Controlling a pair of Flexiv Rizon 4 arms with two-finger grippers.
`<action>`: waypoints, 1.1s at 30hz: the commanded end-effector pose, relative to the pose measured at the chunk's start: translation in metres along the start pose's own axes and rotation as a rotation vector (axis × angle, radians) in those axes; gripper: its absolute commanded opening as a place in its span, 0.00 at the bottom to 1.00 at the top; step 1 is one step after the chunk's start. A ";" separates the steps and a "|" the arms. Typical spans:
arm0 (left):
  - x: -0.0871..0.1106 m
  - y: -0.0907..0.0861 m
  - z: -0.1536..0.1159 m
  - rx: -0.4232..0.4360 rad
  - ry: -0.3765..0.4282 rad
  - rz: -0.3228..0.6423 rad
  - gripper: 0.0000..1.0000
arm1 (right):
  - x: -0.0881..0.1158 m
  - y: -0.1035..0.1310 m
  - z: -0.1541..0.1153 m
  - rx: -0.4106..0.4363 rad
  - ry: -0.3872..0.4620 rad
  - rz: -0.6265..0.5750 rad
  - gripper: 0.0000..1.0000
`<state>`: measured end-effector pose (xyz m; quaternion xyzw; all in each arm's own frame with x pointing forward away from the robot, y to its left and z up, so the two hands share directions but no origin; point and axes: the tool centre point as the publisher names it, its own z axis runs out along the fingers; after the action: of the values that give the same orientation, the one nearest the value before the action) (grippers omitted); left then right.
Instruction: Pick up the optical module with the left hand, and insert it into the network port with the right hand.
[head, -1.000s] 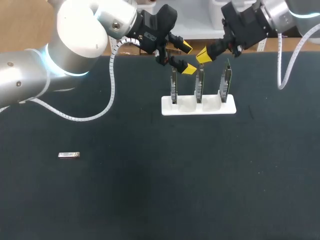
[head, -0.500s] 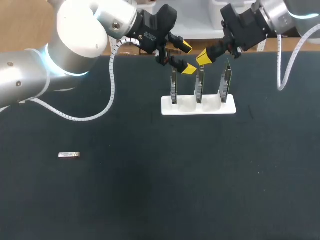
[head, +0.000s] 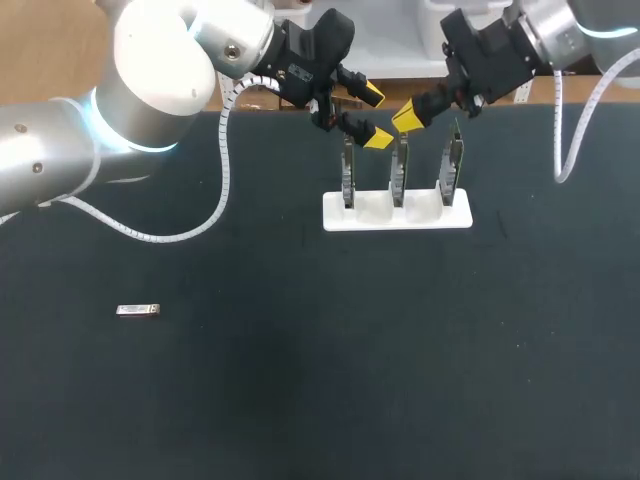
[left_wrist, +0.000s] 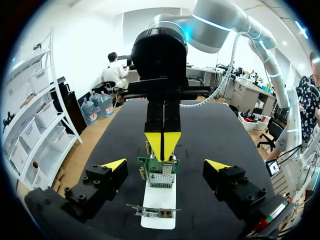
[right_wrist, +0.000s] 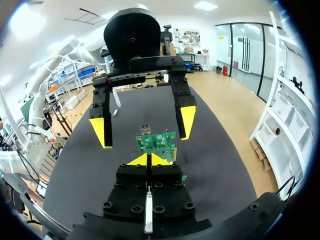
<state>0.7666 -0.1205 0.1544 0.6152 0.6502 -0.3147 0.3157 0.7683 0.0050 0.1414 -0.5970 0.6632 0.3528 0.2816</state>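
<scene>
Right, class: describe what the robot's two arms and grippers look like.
The left arm and right arm are rounded and silvery-white, with glowing pale-blue rings. A white cable hangs off each. The left gripper and right gripper are black and blocky, with yellow wedge tips.

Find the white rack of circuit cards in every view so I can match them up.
Head view: the white rack stands at the table's far middle, near both grippers.
Left wrist view: the rack lies ahead of the left gripper, between its open fingers.
Right wrist view: its base is hidden by the right gripper; one green card shows past the tips.
Shared landmark: the left gripper's open yellow tips.
</scene>
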 end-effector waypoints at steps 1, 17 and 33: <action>0.000 0.000 0.000 -0.002 -0.001 0.002 1.00 | 0.005 -0.003 0.006 -0.008 0.005 0.002 0.00; 0.000 0.000 0.000 -0.002 -0.001 0.002 1.00 | 0.009 -0.002 0.006 -0.007 0.006 0.015 0.00; 0.000 0.000 0.000 -0.002 -0.001 0.002 1.00 | -0.018 -0.004 -0.022 0.043 -0.084 -0.038 0.00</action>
<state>0.7666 -0.1205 0.1544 0.6152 0.6502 -0.3147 0.3157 0.7806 0.0029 0.1634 -0.5886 0.6461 0.3609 0.3254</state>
